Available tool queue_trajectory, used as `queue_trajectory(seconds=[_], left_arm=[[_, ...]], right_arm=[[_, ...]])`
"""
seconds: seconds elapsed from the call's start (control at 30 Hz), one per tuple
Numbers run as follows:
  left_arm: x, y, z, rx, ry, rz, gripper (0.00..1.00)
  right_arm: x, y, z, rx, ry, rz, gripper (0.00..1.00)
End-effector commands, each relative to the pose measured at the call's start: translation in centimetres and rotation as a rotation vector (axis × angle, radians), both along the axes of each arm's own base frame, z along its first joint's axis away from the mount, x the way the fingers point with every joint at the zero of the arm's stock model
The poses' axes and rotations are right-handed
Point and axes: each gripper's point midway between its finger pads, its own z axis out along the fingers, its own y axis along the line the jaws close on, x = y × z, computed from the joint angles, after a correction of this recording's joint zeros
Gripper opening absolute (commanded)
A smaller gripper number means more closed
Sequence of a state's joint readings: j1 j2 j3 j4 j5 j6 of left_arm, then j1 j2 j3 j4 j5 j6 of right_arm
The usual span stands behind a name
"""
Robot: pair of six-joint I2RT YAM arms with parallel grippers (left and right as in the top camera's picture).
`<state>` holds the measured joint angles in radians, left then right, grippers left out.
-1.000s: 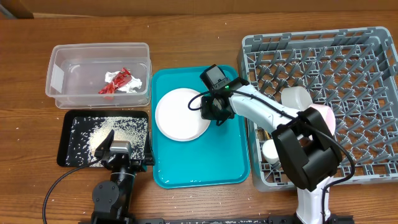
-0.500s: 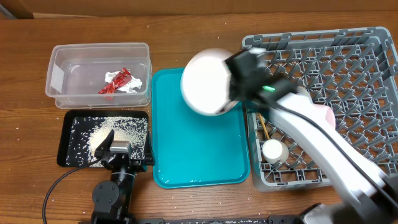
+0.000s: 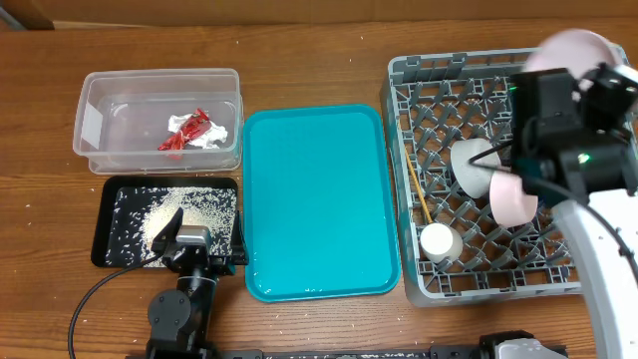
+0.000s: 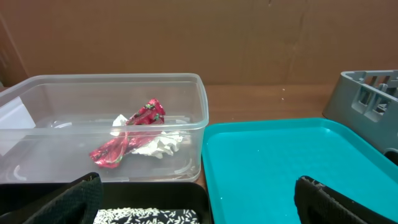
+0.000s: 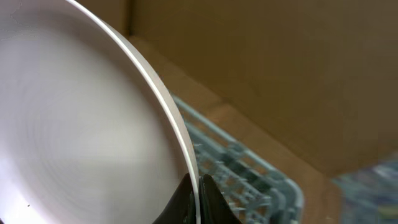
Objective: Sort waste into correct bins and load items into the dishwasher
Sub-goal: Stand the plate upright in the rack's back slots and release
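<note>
The right pincer (image 5: 196,194) is closed on the rim of the plate (image 3: 570,45), its dark fingertips (image 5: 180,202) pinching the edge from both sides. The overhead view shows the plate raised over the far right corner of the grey rack (image 3: 404,269), blurred and pinkish. Whether it touches the pegs cannot be told.

Inside the rack, the white bowl (image 3: 469,162) leans among the pegs near the middle. The small cup (image 3: 439,242) lies near the front left corner. The chopsticks (image 3: 419,189) lie together along the left side, pointing towards the cup.

The left pincer (image 4: 198,186) is spread wide and holds nothing. It hovers well above the near edge of the black tray (image 3: 108,224), whose base is scattered with grainy food scraps (image 3: 174,214).

Just behind that tray stands the clear tub (image 3: 95,95). The red wrapper (image 4: 127,140) and the crumpled white napkin (image 4: 160,145) lie touching each other on its floor.

The teal tray (image 3: 314,199) lies on the wooden surface (image 3: 299,50) between the two bins and the rack.
</note>
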<state>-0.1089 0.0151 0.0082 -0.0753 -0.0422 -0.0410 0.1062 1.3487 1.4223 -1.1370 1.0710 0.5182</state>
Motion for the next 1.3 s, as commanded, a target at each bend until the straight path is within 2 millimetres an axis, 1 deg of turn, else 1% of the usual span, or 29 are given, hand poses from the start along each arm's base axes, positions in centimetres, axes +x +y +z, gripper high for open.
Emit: queue_trajectory(seconds=[0.0,0.13,0.27,0.37,0.57,0.83,0.9,0.97,1.03,1.07,1.13,1.2,1.27], left_arm=[[0.0,0.5,0.1,0.019,-0.008,0.021,1.0],[0.0,0.5,0.1,0.019,-0.008,0.021,1.0],[0.0,0.5,0.1,0.019,-0.008,0.021,1.0],[0.0,0.5,0.1,0.019,-0.008,0.021,1.0],[0.0,0.5,0.1,0.019,-0.008,0.021,1.0],[0.0,0.5,0.1,0.019,-0.008,0.021,1.0],[0.0,0.5,0.1,0.019,-0.008,0.021,1.0],[0.0,0.5,0.1,0.019,-0.008,0.021,1.0],[0.0,0.5,0.1,0.019,-0.008,0.021,1.0],[0.0,0.5,0.1,0.019,-0.008,0.021,1.0],[0.0,0.5,0.1,0.019,-0.008,0.021,1.0],[0.0,0.5,0.1,0.019,-0.008,0.021,1.0],[0.0,0.5,0.1,0.019,-0.008,0.021,1.0]], right_arm=[[-1.4,-3.8,-1.2,-0.066,0.069,-0.145,0.04],[-1.4,-6.2,-3.7,-0.075,0.196,-0.205,0.04],[0.3,-6.9,-5.2,-0.112,0.336,-0.152,0.04],[1.4,-6.4,-5.8,-0.126,0.373,-0.114,0.04],[2.4,-5.1,-6.9,-0.169,0.421,-0.075,0.04],[4.1,-2.4,-8.9,-0.213,0.5,0.048,0.05],[4.5,-1.8,-9.3,-0.228,0.524,0.08,0.07],[4.7,-1.3,-9.3,-0.234,0.527,0.097,0.1],[4.9,-0.9,-9.3,-0.241,0.531,0.111,0.16],[5.0,-0.8,-9.3,-0.243,0.532,0.117,0.18],[5.3,-0.6,-9.2,-0.249,0.533,0.129,0.15],[5.6,-0.4,-9.1,-0.259,0.534,0.143,0.08],[6.1,-0.3,-8.9,-0.267,0.529,0.155,0.06]])
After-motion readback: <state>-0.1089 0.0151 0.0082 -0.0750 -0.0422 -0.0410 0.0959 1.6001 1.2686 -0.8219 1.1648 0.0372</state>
